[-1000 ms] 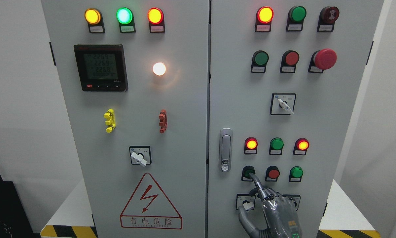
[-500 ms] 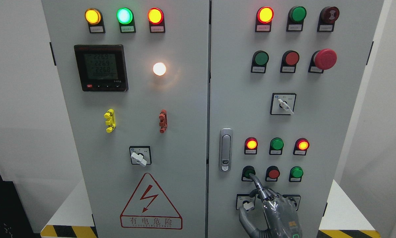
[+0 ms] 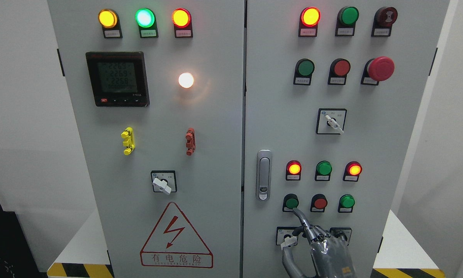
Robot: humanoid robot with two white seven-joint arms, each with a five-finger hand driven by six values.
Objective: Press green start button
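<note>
The dark green button [image 3: 291, 202] sits at the left of the bottom button row on the cabinet's right door [image 3: 277, 127], with a red button [image 3: 319, 202] and a brighter green button [image 3: 346, 201] to its right. My right hand [image 3: 320, 243] comes up from the bottom edge. Its index finger [image 3: 300, 217] is stretched out and the other fingers are curled. The fingertip is just below the dark green button's lower rim, and I cannot tell whether it touches. The thumb [image 3: 289, 258] hangs to the left. The hand holds nothing.
A rotary switch [image 3: 287, 236] with a white knob is beside the finger; a second one is partly hidden behind the hand. A door handle [image 3: 263, 174] is to the left. Indicator lamps [image 3: 324, 168] sit above the button row. A red mushroom stop button [image 3: 380, 68] is higher up.
My right hand has dropped slightly. The index fingertip was on the dark green button's lower edge and is now just below it.
</note>
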